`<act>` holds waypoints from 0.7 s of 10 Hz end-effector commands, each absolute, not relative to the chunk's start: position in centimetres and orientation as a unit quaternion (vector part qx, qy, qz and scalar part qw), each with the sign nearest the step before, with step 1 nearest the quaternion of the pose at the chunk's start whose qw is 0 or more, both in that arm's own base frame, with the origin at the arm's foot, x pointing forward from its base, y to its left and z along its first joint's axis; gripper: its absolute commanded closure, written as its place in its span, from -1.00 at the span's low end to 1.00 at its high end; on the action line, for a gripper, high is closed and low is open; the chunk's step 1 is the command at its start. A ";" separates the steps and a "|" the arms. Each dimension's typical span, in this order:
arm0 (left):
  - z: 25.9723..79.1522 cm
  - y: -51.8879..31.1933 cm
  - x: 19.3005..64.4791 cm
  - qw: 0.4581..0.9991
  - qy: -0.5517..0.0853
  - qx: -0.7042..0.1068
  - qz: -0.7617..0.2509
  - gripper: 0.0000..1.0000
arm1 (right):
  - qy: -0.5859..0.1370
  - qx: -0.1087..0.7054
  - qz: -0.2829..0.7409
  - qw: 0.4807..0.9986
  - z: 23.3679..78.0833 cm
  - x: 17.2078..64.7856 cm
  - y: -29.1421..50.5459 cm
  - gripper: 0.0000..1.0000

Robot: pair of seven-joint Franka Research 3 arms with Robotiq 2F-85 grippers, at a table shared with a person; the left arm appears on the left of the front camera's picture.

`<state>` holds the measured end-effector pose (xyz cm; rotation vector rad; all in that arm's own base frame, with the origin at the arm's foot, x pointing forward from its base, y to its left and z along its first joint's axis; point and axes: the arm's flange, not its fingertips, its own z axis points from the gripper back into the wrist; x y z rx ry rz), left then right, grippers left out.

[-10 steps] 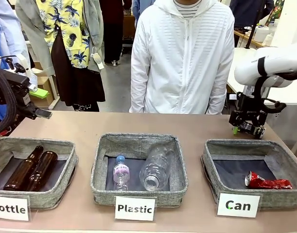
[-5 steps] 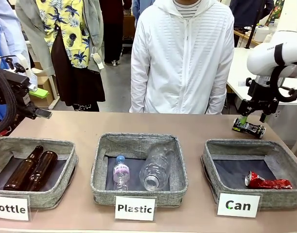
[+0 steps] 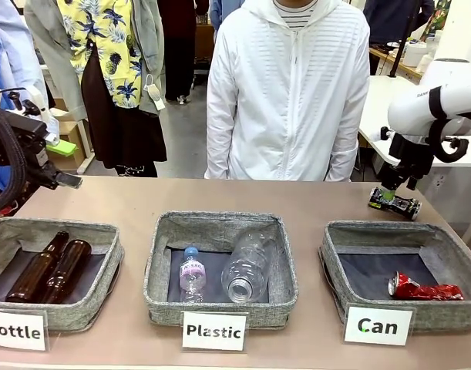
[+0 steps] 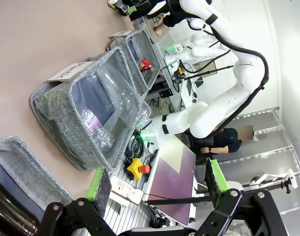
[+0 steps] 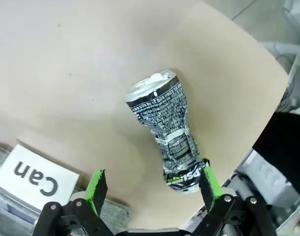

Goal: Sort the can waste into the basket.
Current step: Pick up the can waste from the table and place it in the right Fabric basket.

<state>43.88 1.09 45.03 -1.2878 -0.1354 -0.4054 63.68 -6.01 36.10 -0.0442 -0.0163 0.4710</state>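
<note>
Where the front view reaches its right edge, the right gripper [image 3: 398,183] hangs just above the black-and-silver can [image 3: 395,203], which lies on the table [image 3: 220,196] behind the basket signed "Can" [image 3: 339,258]; whether its fingers are apart cannot be told there. A red can [image 3: 424,289] lies in that basket's lower right corner. At the far left edge, the left gripper [image 3: 62,162] sits above the "Bottle" basket [image 3: 96,231].

From the left wrist, the left gripper [image 4: 157,182] has its green pads [image 4: 97,183] spread wide with nothing between them, the "Plastic" basket [image 4: 56,105] at centre left beyond.

From the right wrist, the right gripper [image 5: 150,187] is spread open at the bottom of the frame. The black-and-silver can [image 5: 167,130] lies on the table in mid-frame, its lower end just beside the right-hand pad [image 5: 208,182], untouched by the other.
</note>
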 end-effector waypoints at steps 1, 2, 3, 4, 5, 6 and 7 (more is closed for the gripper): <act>45.2 1.1 43.7 0.782 -0.062 -0.590 -0.189 -1.00 | -0.022 -0.027 0.301 0.953 35.9 64.3 -6.6 -1.00; 45.2 1.1 43.7 0.782 -0.062 -0.590 -0.189 -1.00 | -0.022 -0.025 0.297 0.954 35.8 64.3 -6.6 -1.00; 45.2 1.1 43.7 0.782 -0.062 -0.590 -0.189 -1.00 | -0.023 -0.026 0.298 0.954 35.8 64.4 -6.6 -1.00; 45.2 1.1 43.7 0.782 -0.062 -0.590 -0.189 -1.00 | -0.025 -0.030 0.304 0.952 35.8 64.4 -6.5 -1.00; 45.2 1.1 43.7 0.782 -0.062 -0.590 -0.189 -1.00 | -0.023 -0.036 0.303 0.952 35.7 64.5 -6.5 -1.00; 45.2 1.1 43.7 0.782 -0.062 -0.590 -0.189 -1.00 | -0.020 -0.034 0.300 0.953 35.3 64.8 -6.7 -1.00; 45.2 1.1 43.7 0.782 -0.062 -0.590 -0.189 -1.00 | -0.015 -0.056 0.276 0.959 34.7 65.2 -6.9 -1.00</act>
